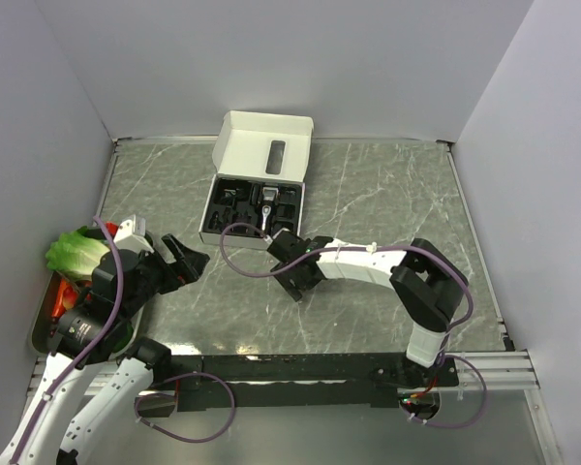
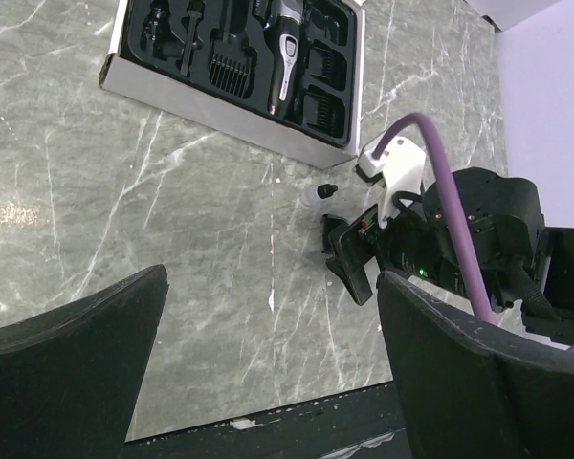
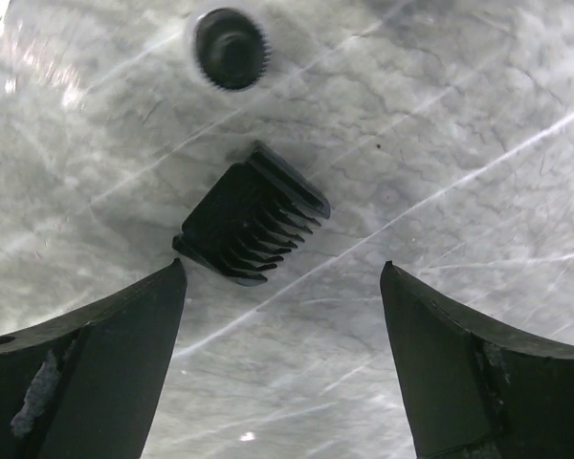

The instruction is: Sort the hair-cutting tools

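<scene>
Right gripper (image 3: 282, 277) spread wide, empty. Black comb attachment (image 3: 252, 212) lies on the marble table (image 3: 440, 143) just above its fingertips, frame centre (ribbed black cap (image 3: 231, 48) beyond, apart). Marble shows on every side. Box (image 2: 220, 120) edge at upper centre, clipper (image 2: 285, 53) inside. Left gripper (image 2: 273, 287) spread too.

From above, you could not see the comb (image 3: 253, 228); the right gripper (image 1: 295, 276) covered it. The pieces in the box (image 1: 247, 145) were too small there to tell apart, and the left arm (image 1: 107, 291) hid most of the tray (image 1: 39, 329). In the left wrist view, the top edge cut off the box's far end, and the bottom edge cut the fingers of the left gripper (image 2: 273, 287). In the right wrist view, the cap hid most of whatever sat under it, and both fingers ran off the frame.
</scene>
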Robot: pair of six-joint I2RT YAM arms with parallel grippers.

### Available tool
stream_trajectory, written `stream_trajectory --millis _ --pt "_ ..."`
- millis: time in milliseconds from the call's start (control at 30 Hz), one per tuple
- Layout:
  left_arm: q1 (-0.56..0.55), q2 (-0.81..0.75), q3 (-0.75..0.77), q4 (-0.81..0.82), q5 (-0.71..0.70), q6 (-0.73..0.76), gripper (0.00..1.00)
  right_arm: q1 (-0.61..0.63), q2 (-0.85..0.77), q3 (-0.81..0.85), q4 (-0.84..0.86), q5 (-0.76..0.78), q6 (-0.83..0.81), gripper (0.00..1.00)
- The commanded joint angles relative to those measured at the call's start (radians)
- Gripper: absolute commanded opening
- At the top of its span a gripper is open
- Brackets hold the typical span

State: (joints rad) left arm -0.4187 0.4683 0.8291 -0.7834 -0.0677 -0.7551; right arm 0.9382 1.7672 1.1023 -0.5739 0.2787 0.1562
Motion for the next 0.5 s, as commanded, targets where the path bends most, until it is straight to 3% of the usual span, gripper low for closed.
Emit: stream_trajectory --millis 0,133,467 --pt "-0.002 -0.002 0.025 0.015 0.009 0.002 0.97 0.008 0.015 0.030 -0.060 -0.091 -0.188 0.91" --pt "-0.002 -0.010 0.027 0.006 0.006 0.005 0.97 0.008 0.040 0.031 -0.043 -0.185 -0.296 0.90" --pt "-0.002 -0.023 0.044 -0.022 -0.003 0.016 0.97 -0.013 0.172 0.122 -0.076 -0.219 -0.483 0.89"
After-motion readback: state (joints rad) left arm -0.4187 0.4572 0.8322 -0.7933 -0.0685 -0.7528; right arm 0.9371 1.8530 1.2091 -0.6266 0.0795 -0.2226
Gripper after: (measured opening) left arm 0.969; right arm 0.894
